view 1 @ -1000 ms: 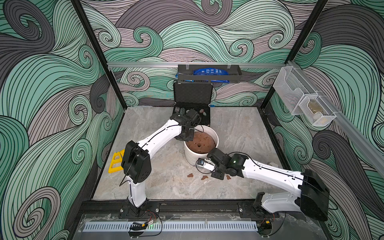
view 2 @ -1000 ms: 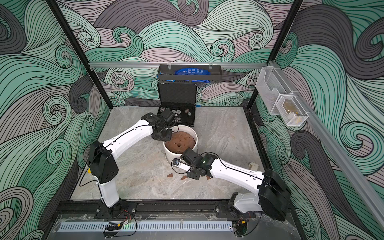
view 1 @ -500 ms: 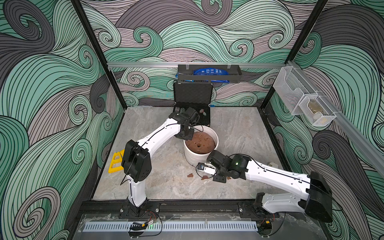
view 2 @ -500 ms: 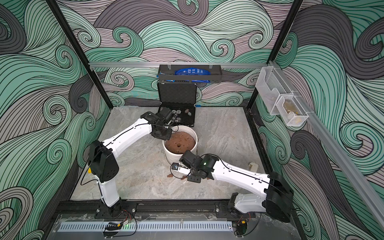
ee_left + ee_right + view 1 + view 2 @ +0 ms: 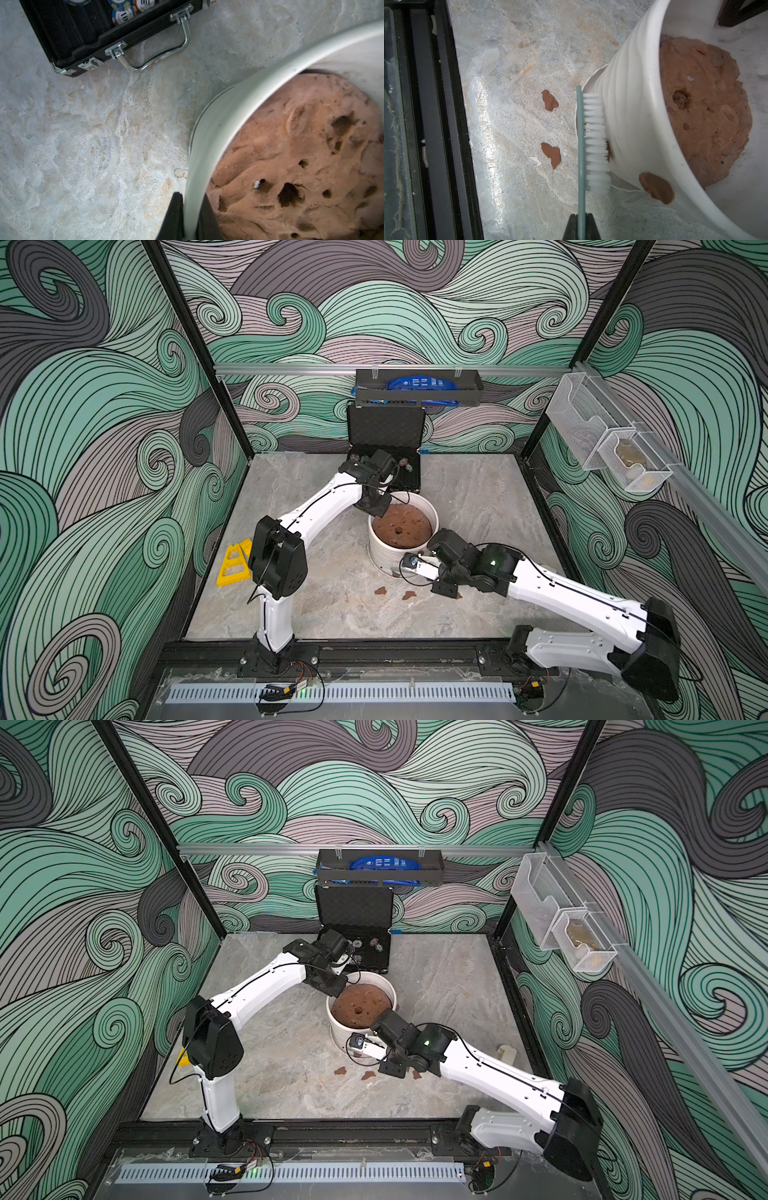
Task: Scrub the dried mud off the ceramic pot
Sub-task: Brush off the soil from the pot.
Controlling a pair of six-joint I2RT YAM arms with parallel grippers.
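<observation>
The ceramic pot point(image 5: 386, 558) point(image 5: 341, 1038), white and ribbed, stands mid-table holding a brown soil mound point(image 5: 401, 526). My left gripper point(image 5: 192, 207) is shut on the pot's rim point(image 5: 239, 108), one finger outside and one inside. My right gripper point(image 5: 581, 220) is shut on the green handle of a brush point(image 5: 581, 145). The brush's white bristles point(image 5: 596, 141) press against the pot's near wall point(image 5: 633, 124). One patch of dried mud point(image 5: 656, 188) sticks to the wall and another point(image 5: 608, 150) is half hidden behind the bristles. Loose mud pieces point(image 5: 549, 100) point(image 5: 552, 154) lie on the table.
An open black case point(image 5: 386, 439) point(image 5: 83, 41) with poker chips stands just behind the pot. A yellow object point(image 5: 235, 562) lies at the table's left edge. The black front rail point(image 5: 436, 124) runs close to the brush. A small pale object point(image 5: 505, 1052) lies at the right.
My right gripper carried the brush down and a little left along the pot's near wall, then back up. The left arm has shifted and turned a little, still holding the rim.
</observation>
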